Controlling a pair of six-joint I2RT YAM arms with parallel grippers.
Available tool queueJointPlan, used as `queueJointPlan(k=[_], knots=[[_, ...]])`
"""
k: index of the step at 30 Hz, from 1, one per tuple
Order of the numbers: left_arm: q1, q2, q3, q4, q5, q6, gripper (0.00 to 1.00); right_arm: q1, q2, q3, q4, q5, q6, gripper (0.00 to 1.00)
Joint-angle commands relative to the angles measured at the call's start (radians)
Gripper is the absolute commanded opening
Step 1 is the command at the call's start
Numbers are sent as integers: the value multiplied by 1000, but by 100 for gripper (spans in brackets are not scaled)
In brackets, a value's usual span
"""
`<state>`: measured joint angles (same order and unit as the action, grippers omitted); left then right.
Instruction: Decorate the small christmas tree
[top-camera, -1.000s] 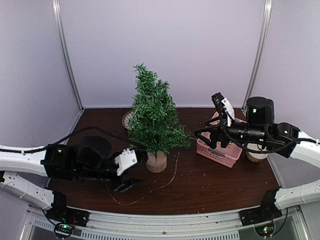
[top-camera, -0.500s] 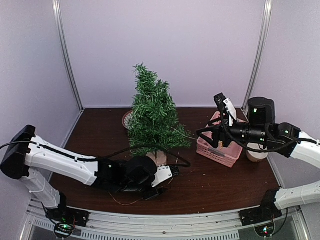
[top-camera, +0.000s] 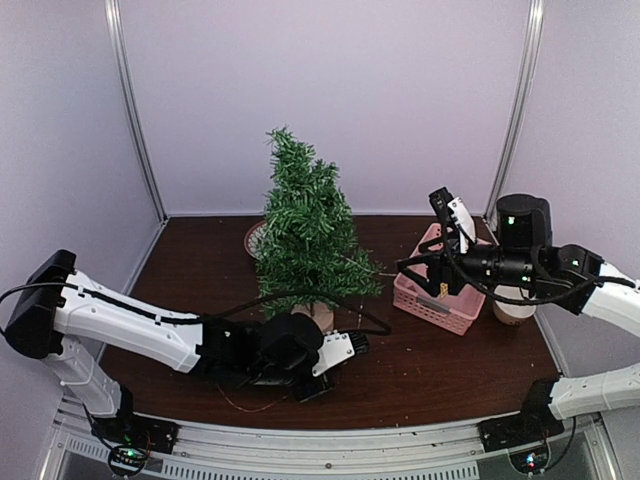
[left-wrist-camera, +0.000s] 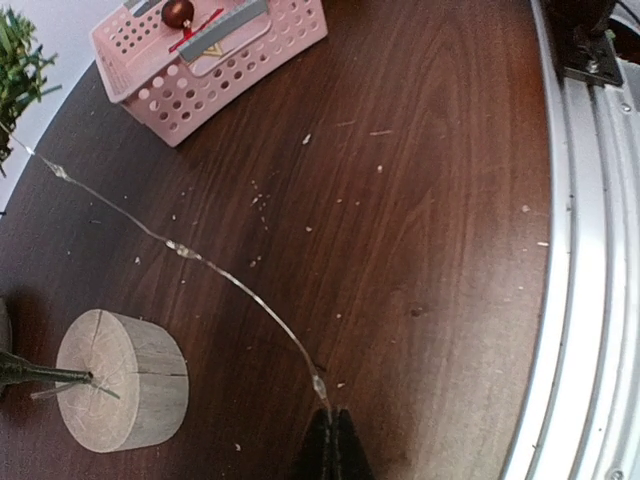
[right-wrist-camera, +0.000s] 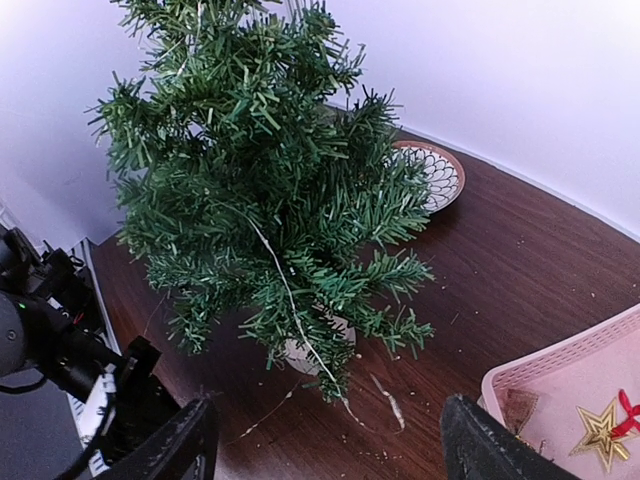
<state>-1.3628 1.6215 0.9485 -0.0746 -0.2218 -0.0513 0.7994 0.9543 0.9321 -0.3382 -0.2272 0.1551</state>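
While we are pinching the thin wire (left-wrist-camera: 215, 270) in our closed left pincer (left-wrist-camera: 331, 440), the small christmas tree (top-camera: 305, 235) is standing at its twelve o'clock; our right pincer (right-wrist-camera: 335, 445) is hanging open by the pink basket (top-camera: 430, 305), at the tree's three o'clock.

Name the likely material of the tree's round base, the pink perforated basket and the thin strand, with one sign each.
Round pale base: unfinished wood, cracks and end grain. Pink perforated basket: moulded plastic, matte, uniform holes. Thin strand: probably bare wire, glinting, holding its curve.
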Motion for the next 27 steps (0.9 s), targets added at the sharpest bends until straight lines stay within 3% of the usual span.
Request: queueJointPlan(k=[1,6,16,21,27], knots=[[-25,-80,-22,-9,14,24,0,-6,71,73,-5,1,-31,73],[-26,-80,-11,-3,6,42,0,-6,200,185,-55,-75,-55,63],[-26,-93,-4,-6,15,42,0,-1,344,278,-97,-186,-87,62],[-27,-102,-2,-8,17,42,0,3,396,306,-116,-190,-109,56],[-26,-103,2,-6,20,73,0,14,444,334,-126,-156,-138,57]])
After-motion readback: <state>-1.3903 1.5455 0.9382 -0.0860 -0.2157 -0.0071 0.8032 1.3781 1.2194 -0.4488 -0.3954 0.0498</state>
